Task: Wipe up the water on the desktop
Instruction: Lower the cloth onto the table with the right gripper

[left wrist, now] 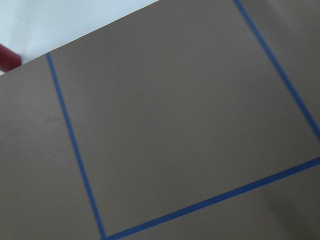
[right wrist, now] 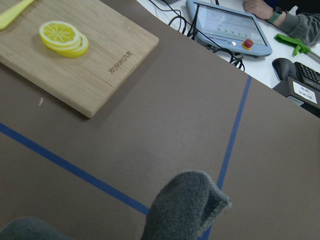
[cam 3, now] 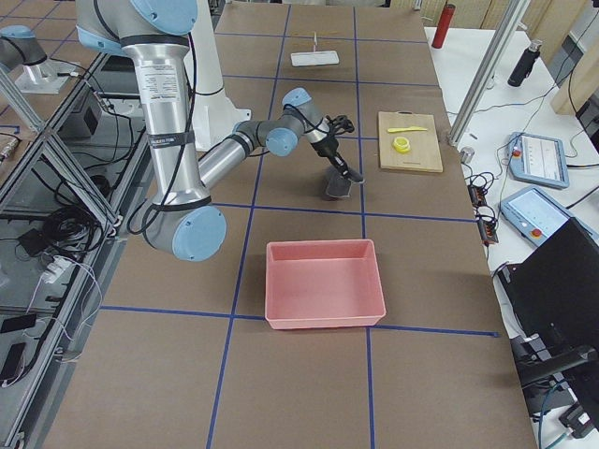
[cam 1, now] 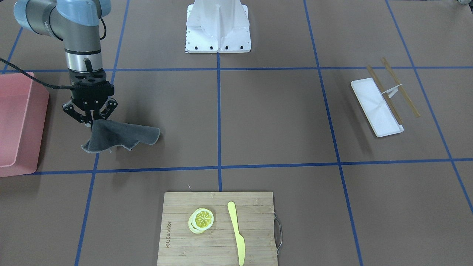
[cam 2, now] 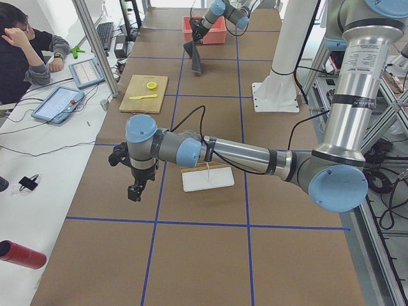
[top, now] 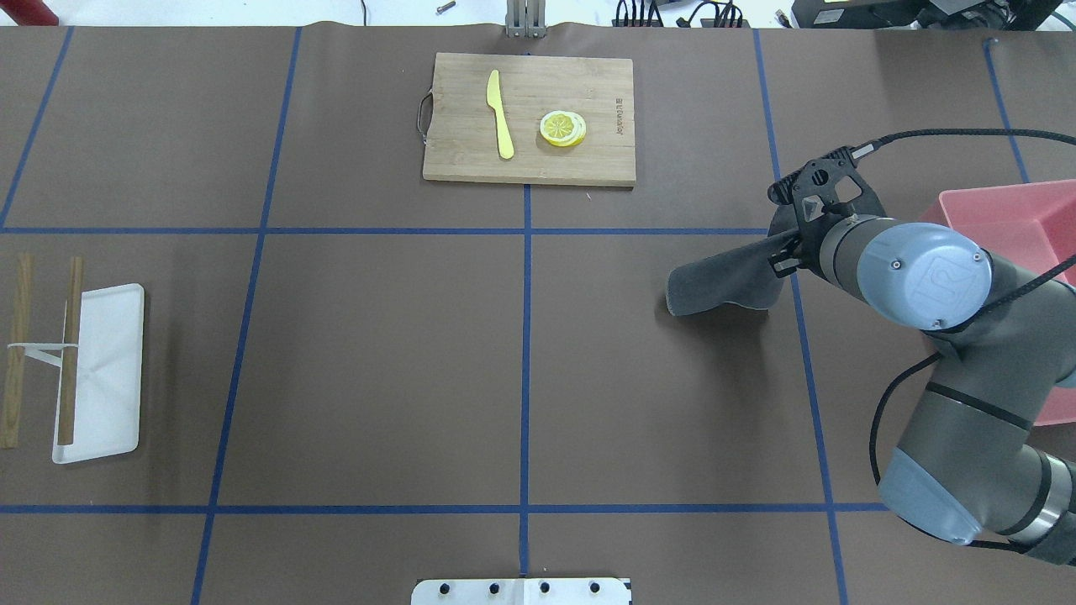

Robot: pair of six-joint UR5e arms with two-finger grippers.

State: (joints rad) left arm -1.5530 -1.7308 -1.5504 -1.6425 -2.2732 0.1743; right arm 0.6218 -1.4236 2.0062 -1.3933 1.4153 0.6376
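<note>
Right now my right end effector is pinched closed on the top corner of a grey cloth. The cloth hangs down and fans out over the brown counter beside the pink bin; I can't tell whether its lower edge touches. The bamboo cutting board lies well apart from it. My left end effector hovers over bare counter near the white tray; whether it's wide or narrow, I cannot tell.

Right hand pointing down, clamped on grey cloth, left arm outstretched, left hand pointing down
</note>
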